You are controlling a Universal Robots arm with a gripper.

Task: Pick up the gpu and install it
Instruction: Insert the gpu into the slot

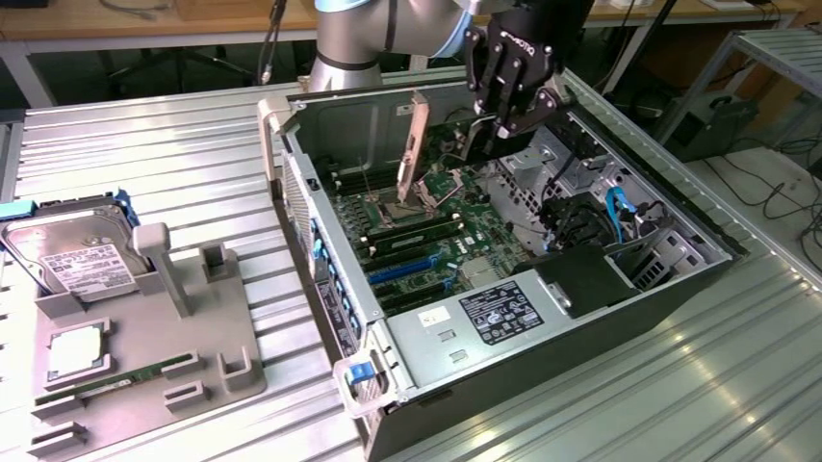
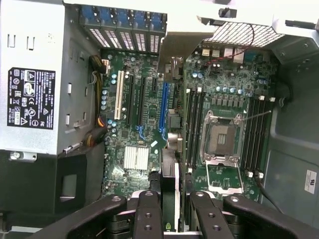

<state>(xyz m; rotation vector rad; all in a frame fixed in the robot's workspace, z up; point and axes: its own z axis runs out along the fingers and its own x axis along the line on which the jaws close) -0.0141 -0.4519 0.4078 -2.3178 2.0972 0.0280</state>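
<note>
gpu: a thin black card held on edge inside the open computer case, over the motherboard. In the exterior view it hangs as a dark slab under the fingers. I cannot tell whether its lower edge touches a slot.
end effector: the black fingers are closed partway, clamping the gpu from both faces. In the exterior view it stands low over the far end of the case.
slots near the card: a long blue slot lies just beside the card's line, and a white slot lies further off.
CPU socket: open, on the card's other side, with dark memory slots beyond it.
power supply: a silver box with a black-and-white label, at the near end of the case.
blue cables: they run along the case wall at the exterior view's right.
grey fixture: it sits on the ribbed metal worktop at the exterior view's left, well apart from the case.
hard drive: it stands tilted in the fixture's far end.
RAM stick: green, standing on its long edge in the fixture.
</note>
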